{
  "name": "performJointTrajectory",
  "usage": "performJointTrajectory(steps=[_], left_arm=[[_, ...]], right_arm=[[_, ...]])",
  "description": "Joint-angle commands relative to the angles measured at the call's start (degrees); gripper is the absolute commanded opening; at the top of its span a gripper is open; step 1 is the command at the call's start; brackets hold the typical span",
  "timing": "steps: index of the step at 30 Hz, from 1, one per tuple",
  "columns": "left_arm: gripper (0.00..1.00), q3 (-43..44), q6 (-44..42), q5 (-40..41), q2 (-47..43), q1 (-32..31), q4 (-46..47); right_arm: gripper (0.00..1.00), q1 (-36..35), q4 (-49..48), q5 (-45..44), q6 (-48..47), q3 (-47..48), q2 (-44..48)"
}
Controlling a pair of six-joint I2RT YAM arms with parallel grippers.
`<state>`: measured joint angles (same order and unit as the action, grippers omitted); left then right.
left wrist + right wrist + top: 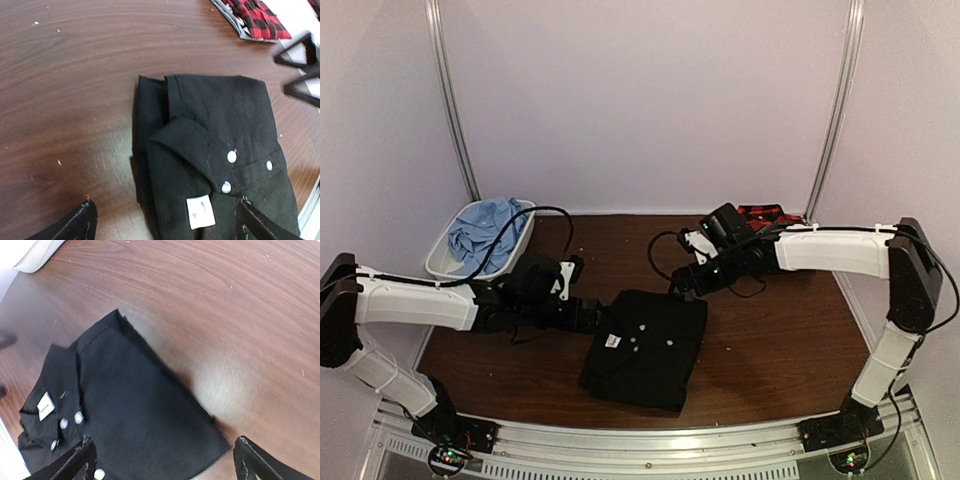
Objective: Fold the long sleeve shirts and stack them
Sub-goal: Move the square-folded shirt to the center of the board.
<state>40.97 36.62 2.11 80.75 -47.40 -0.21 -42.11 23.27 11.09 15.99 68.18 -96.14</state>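
Note:
A black collared long sleeve shirt [645, 345] lies folded in a rectangle at the table's middle, with its white buttons and neck label [200, 212] facing up. My left gripper [595, 315] hovers open at its left edge; in the left wrist view its jaws [166, 204] straddle the collar side and hold nothing. My right gripper [682, 285] stands open over the shirt's far right corner [135, 410], with its fingers [164, 441] apart and empty. A folded red-and-black plaid shirt [765, 213] sits at the back right. A light blue shirt [485, 232] lies crumpled in a bin.
A white bin [440, 255] stands at the back left on the brown wooden table [790, 330]. Cables loop behind both arms. Metal frame posts rise at the back corners, and a rail runs along the near edge.

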Motion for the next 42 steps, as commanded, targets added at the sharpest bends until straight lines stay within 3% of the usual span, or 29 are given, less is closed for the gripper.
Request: performJointTrajectory(steps=[1, 6, 16, 20, 25, 31, 34, 38, 42], left_arm=[[0.98, -2.7, 2.2, -0.9, -2.7, -1.2, 3.1], [0.98, -5.0, 2.6, 0.2, -5.1, -1.3, 2.8], [0.98, -6.2, 2.4, 1.7, -7.2, -1.3, 1.8], [0.98, -6.4, 2.4, 2.3, -7.4, -1.3, 1.6], [0.98, -6.5, 2.4, 3.0, -7.7, -1.3, 1.1], [0.98, -6.3, 1.9, 4.1, -7.9, -1.3, 0.5], [0.98, -6.1, 1.5, 5.1, -7.9, -1.3, 0.5], [0.98, -6.0, 1.3, 6.4, -8.1, -1.3, -1.3], [0.98, -6.0, 1.3, 6.7, -7.7, -1.3, -0.6]], right_arm=[[0.96, 4.8, 8.1, 10.5, -11.3, 9.2, -10.1], [0.92, 7.8, 12.6, 22.4, -17.2, 16.2, -19.1], [0.87, 8.3, 18.7, 28.0, -22.9, 23.9, -29.5], [0.76, 8.3, 20.0, 30.4, -24.2, 25.0, -31.8], [0.46, 9.8, 17.3, 36.6, -23.6, 23.2, -31.3], [0.16, 14.5, 5.0, 45.3, -17.1, 12.8, -26.3], [0.0, 17.8, -6.4, 46.5, -8.9, 4.1, -21.3], [0.0, 23.1, -28.7, 44.3, 7.4, -9.2, -12.6], [0.0, 23.5, -38.7, 33.2, 19.9, -17.0, -5.0]])
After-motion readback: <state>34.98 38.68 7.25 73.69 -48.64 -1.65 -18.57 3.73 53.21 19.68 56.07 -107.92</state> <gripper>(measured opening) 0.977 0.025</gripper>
